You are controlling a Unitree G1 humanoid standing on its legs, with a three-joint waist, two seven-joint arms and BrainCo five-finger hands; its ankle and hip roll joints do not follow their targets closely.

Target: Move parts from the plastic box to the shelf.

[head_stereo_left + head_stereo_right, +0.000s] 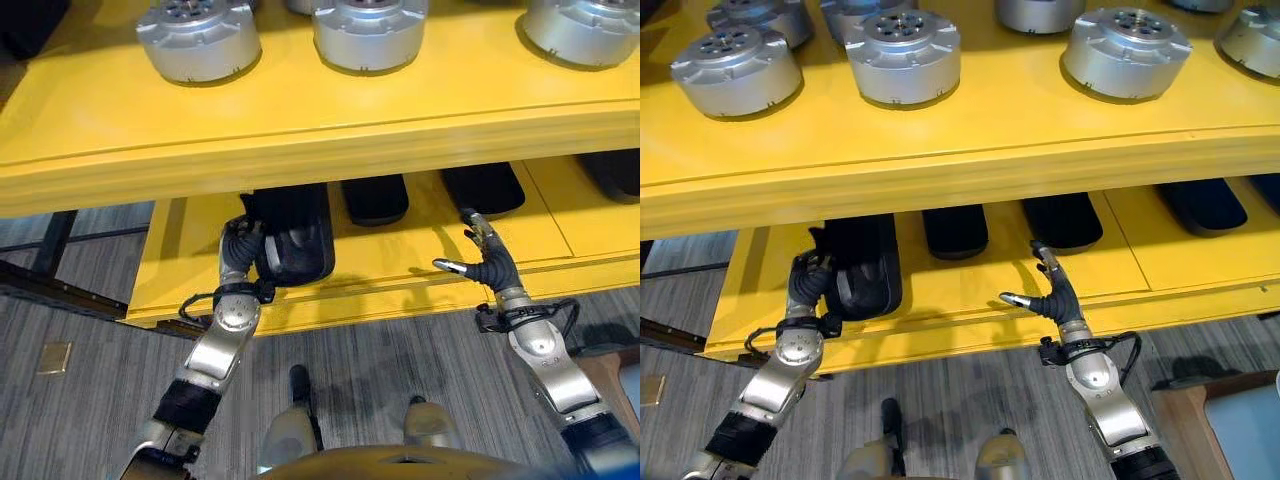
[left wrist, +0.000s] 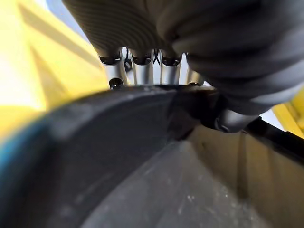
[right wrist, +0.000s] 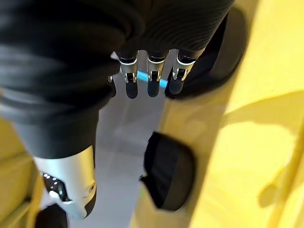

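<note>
Robot arms and hands, as seen from its own head and wrists:

- Left arm (image 1: 213, 352): silver-grey shell segments, with a black band (image 1: 185, 405) low on the forearm and a rounded, polished wrist joint (image 1: 236, 316).
- Right arm (image 1: 548, 365): matching silver-grey shells, with the same dark band towards the elbow.
- Left hand (image 1: 243, 252): the back and wrist are under a dark ribbed cover (image 2: 142, 23). The fingers (image 2: 141, 73) are silver tubes with black collars at the root.
- Right hand (image 1: 492, 265): has an identical dark ribbed cover (image 3: 61, 57). The fingers (image 3: 153, 83) are slim and silver, ending in glossy dark tips. The thumb (image 3: 71, 185) is a thicker silver barrel with small dark screw heads near its end.
</note>
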